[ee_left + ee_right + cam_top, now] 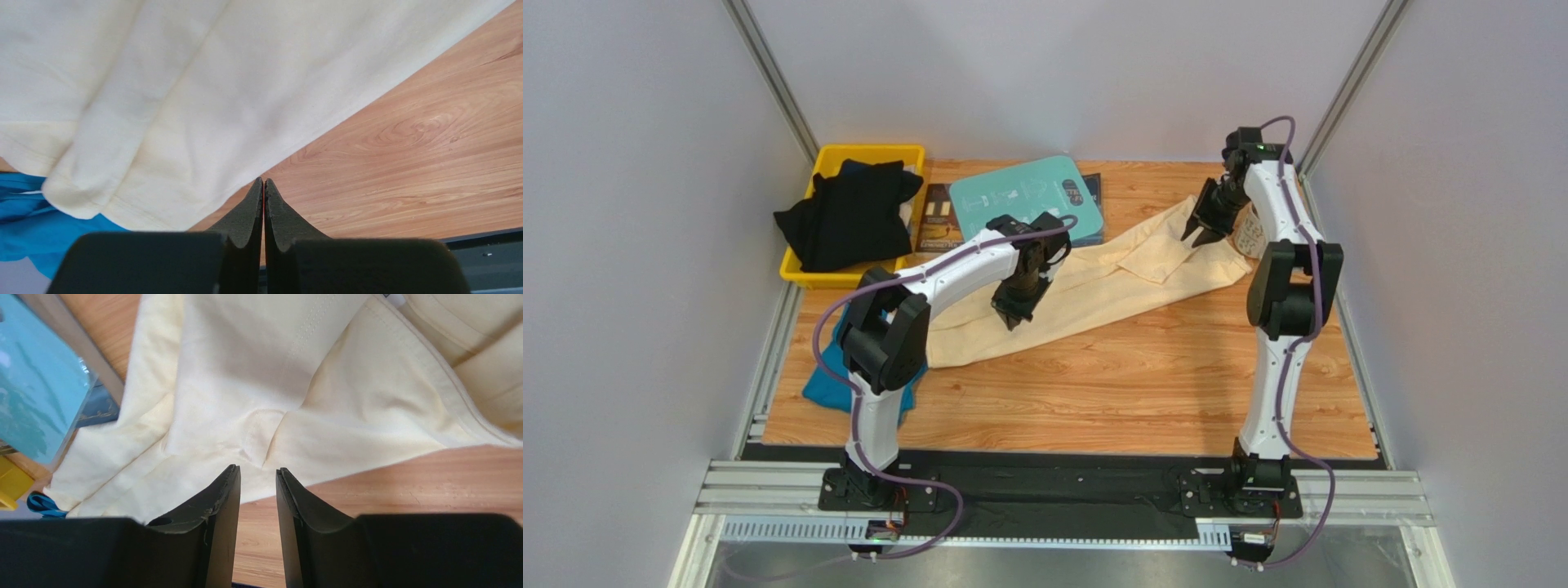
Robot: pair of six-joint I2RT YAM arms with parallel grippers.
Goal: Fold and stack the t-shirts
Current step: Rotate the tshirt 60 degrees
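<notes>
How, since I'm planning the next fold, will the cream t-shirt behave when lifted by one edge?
Probably floppy: the cream t-shirt lies in soft creases, so it should sag and drape. Likely light, being thin cloth. It may slide on the smooth wooden table.

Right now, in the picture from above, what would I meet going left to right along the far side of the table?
First the yellow bin with black t-shirts in it → teal board → right end effector, over the cream t-shirt.
</notes>
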